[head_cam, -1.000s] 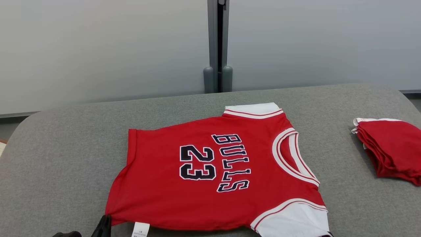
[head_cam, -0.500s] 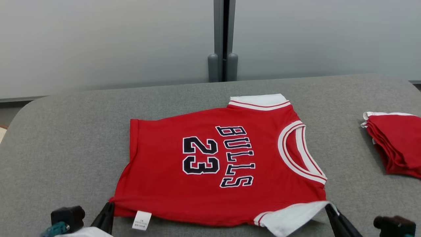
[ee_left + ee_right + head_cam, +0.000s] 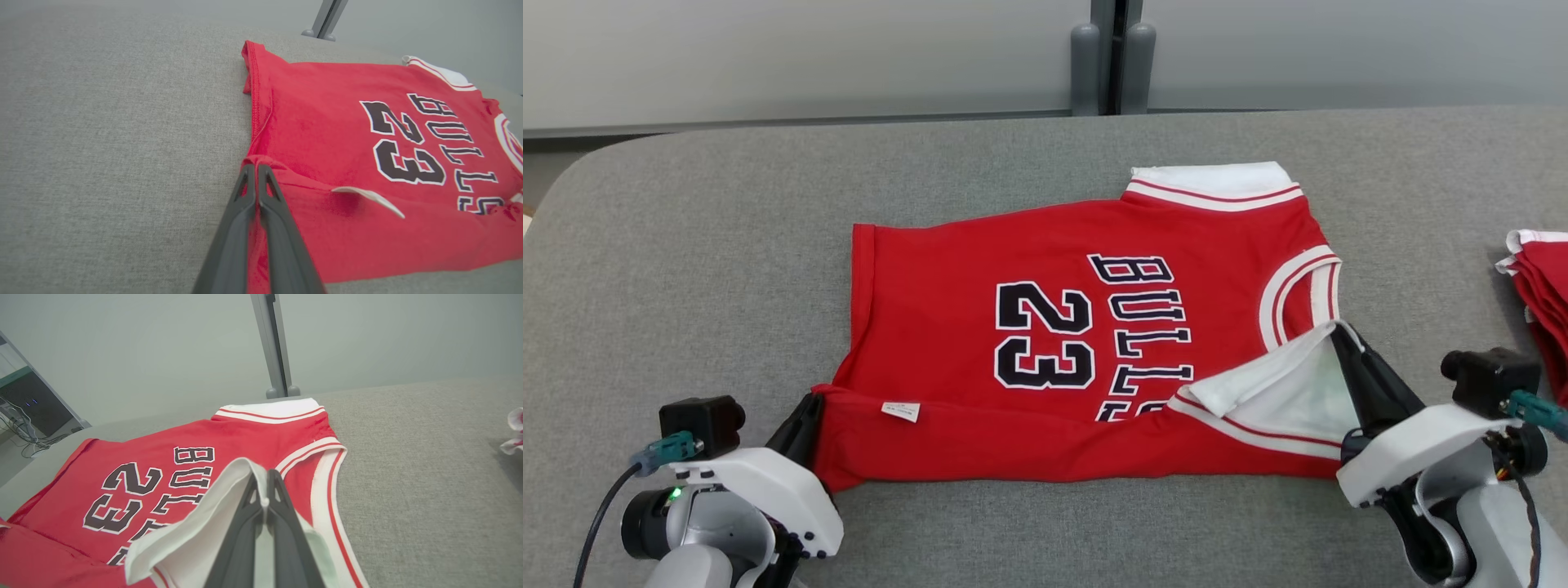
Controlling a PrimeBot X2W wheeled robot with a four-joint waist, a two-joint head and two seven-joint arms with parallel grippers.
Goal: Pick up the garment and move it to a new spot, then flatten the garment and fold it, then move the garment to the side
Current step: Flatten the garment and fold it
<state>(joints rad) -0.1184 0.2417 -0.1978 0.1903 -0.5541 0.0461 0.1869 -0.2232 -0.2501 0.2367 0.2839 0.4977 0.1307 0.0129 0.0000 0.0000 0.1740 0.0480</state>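
Note:
A red jersey point(image 3: 1045, 327) with "BULLS 23" in black lies on the grey padded table point(image 3: 686, 245), neck hole toward the right. Its near edge is lifted and turned over onto the front, showing a small white label point(image 3: 901, 411). My left gripper point(image 3: 807, 408) is shut on the jersey's near-left hem corner point(image 3: 256, 166). At the near right, my right gripper point(image 3: 1339, 335) is shut on the white sleeve point(image 3: 229, 490), held raised over the lettering. The far white sleeve point(image 3: 1217, 178) lies flat.
A folded stack of red garments point(image 3: 1539, 278) sits at the table's right edge. A grey post point(image 3: 1112, 49) stands behind the table against a pale wall. Bare grey table stretches to the left of the jersey and along the near edge.
Both grippers have lifted the jersey's near edge and carried it away from me over the front, covering the bottom of the lettering. The head camera has tilted down, bringing both wrists into view.

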